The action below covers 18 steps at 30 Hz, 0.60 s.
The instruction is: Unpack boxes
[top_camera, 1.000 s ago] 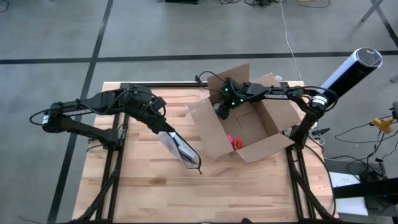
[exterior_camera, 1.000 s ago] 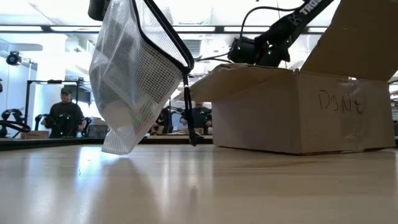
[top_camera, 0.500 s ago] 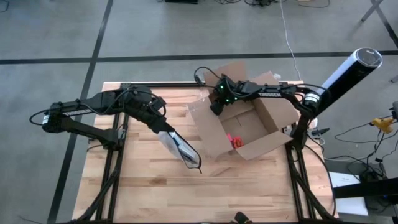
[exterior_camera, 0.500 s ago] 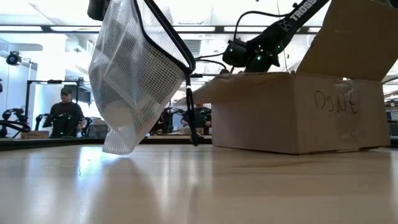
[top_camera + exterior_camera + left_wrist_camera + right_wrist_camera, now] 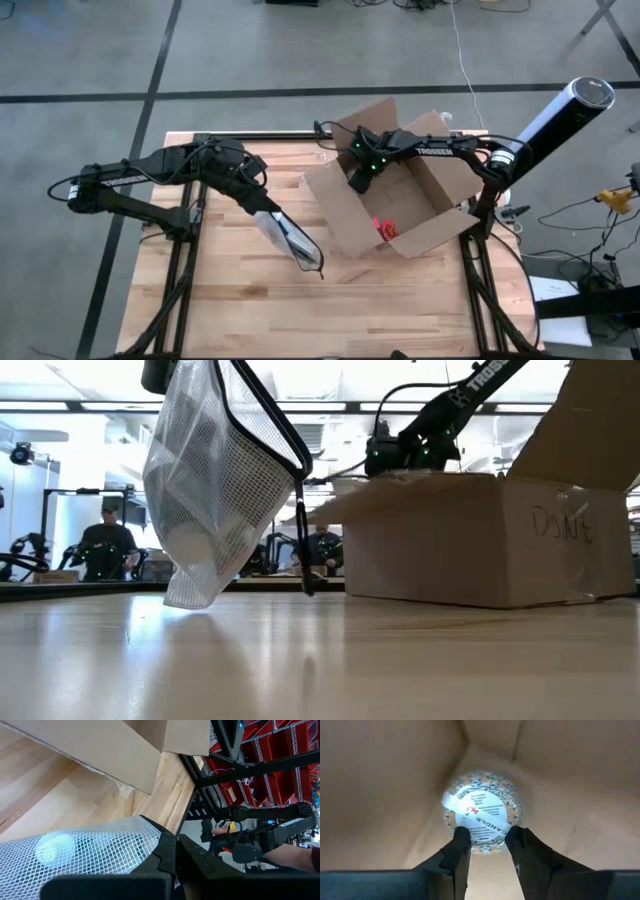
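The open cardboard box [image 5: 385, 195] sits on the desk's [image 5: 230, 300] right half. Inside it, the right claw [image 5: 488, 842], fingers part-open, is over a round labelled tin [image 5: 482, 812]; it should centre first, then squeeze. The left claw [image 5: 262, 207] grips a mesh pouch [image 5: 290, 240].

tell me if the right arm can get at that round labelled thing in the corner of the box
Probably yes. The right gripper is already down inside the open cardboard box, its fingers over the round labelled item, with nothing between them. The box walls close by leave little room.
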Tool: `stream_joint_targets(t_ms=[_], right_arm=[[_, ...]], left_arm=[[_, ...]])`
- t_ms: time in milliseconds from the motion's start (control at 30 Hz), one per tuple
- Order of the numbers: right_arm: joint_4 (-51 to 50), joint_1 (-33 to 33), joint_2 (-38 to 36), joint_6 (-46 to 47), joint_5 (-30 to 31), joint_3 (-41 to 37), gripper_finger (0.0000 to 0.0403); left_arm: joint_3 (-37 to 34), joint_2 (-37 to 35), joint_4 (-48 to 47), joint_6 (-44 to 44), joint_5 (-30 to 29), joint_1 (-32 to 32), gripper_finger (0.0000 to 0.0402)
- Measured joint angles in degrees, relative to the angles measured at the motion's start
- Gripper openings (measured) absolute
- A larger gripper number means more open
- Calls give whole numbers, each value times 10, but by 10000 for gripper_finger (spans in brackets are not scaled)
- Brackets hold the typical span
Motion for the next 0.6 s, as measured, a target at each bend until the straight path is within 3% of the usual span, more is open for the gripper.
stream_joint_targets(t_ms=[367, 600], right_arm=[[-70, 0, -77, -24, 2, -1, 143], [-9, -4, -92, 17, -27, -3, 160]], left_arm=[[0, 0, -2, 5, 1, 0, 0], [0, 0, -2, 7, 1, 0, 0]])
